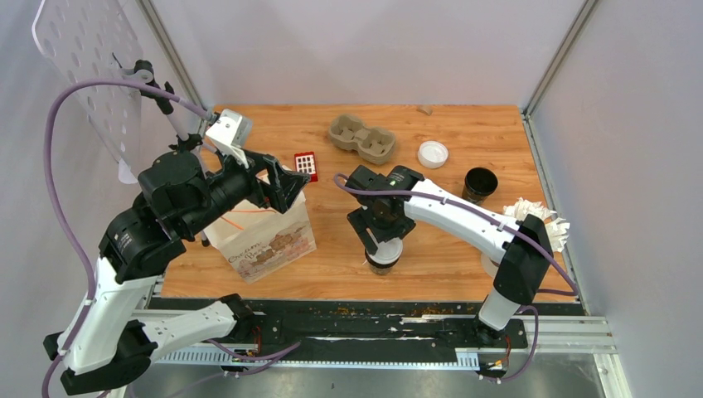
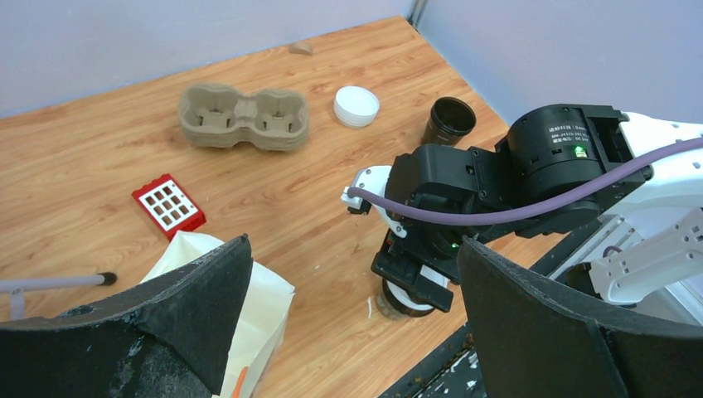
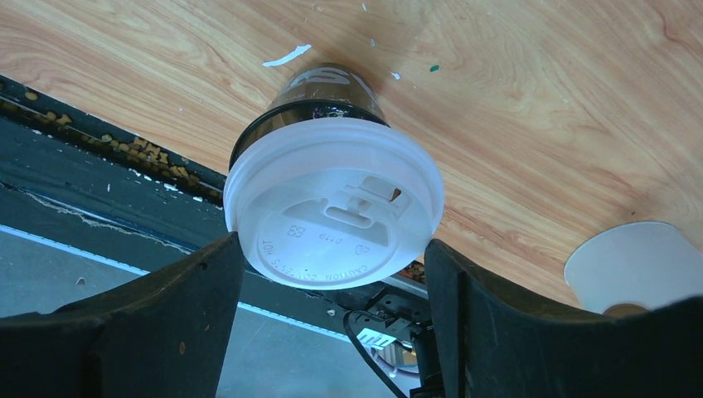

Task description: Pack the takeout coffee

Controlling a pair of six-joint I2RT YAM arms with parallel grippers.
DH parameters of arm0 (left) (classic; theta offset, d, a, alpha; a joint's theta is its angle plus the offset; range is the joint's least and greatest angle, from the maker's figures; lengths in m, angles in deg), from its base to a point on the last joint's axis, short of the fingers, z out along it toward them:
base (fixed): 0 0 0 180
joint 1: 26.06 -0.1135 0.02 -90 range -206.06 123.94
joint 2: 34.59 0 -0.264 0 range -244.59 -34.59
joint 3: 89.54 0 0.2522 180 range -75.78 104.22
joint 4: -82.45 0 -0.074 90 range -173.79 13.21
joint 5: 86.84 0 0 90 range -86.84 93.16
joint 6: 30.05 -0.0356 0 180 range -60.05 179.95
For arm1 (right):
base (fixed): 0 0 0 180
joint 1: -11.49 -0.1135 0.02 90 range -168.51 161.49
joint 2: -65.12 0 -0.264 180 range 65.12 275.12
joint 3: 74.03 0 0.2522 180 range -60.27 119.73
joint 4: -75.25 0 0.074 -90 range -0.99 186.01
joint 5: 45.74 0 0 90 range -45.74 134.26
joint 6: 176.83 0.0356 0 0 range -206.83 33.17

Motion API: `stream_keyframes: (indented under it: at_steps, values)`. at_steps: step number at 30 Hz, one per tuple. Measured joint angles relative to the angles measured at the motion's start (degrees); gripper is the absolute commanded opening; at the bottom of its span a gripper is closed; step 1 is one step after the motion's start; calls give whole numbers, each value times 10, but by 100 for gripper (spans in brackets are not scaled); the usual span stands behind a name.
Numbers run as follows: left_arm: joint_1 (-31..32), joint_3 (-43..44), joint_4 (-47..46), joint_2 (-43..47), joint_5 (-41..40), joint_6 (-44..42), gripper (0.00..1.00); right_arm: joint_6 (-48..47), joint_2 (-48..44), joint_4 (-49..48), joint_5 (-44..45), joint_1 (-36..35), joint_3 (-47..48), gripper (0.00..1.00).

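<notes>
A takeout coffee (image 1: 384,256) with dark sides and a white lid held over it stands near the table's front edge, also in the right wrist view (image 3: 332,211) and half hidden in the left wrist view (image 2: 404,300). My right gripper (image 1: 382,242) comes down on it from above. Its two fingertips (image 3: 228,257) press the lid's rim from either side, so it is shut on the lid alone, not yet seated on the cup. My left gripper (image 2: 356,319) hangs wide open above the white paper bag (image 1: 267,239), with nothing between its fingers.
An open dark cup (image 1: 480,183) and a loose white lid (image 1: 433,154) sit at the back right. A pulp cup tray (image 1: 362,138) lies at the back, a red gridded block (image 1: 306,165) by the bag. Crumpled white napkins (image 1: 540,217) lie at the right edge.
</notes>
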Motion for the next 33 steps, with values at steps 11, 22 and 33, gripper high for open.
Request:
stream_keyframes:
  at_steps: [11, 22, 33]
  values:
    - [0, -3, 0, 5, -4, 0, 100, -1, 3, -7, -16, 0, -17, 77]
    - [0, -6, 0, 10, -9, 0, 100, -2, 17, -25, -23, 0, -22, 82]
    - [0, -7, 1, 10, -10, 0, 100, -2, 16, -35, -33, 0, -26, 86]
